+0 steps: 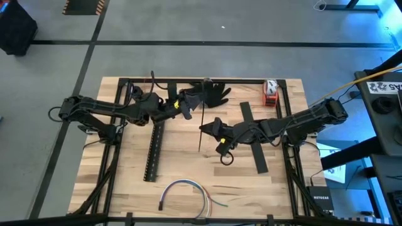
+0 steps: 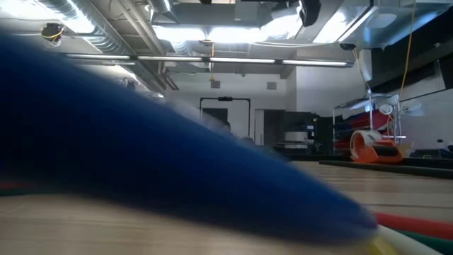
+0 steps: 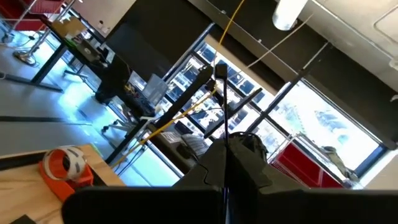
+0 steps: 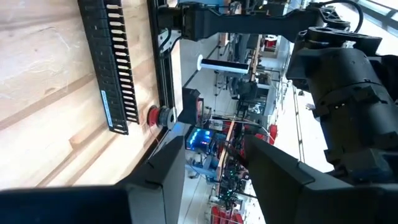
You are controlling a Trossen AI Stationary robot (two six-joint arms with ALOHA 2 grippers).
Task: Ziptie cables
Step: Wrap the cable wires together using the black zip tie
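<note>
Cables (image 1: 185, 191): lying on the table (image 1: 125, 188) near its front edge, roughly centred, well apart from both arms. The bundle forms an arch: it rises from a dark end at the lower left, bends over the top, and comes down on the right, with a thin green-tipped end trailing off to the right. Long axis overall runs left-right across the table; both ends point toward the front edge. Nothing touches it.

Left pincer (image 1: 188, 103): at the back centre of the table, pointing right. A thin straight dark strip (image 1: 201, 125) runs from its tip toward the front of the table; left wrist view shows the fingers closed together on this strip (image 3: 225, 186).

Right pincer (image 1: 210, 127): mid-table, pointing left, its tip just beside the strip's middle. Right wrist view shows its fingers (image 4: 155, 180) spread with a clear gap, nothing between them.

Black slotted channel (image 1: 154, 150): left of centre, long axis running front to back.

Orange tape roll (image 1: 271, 92): at the back right corner.

Low view: mostly blocked by a blurred blue shape close to the lens.
</note>
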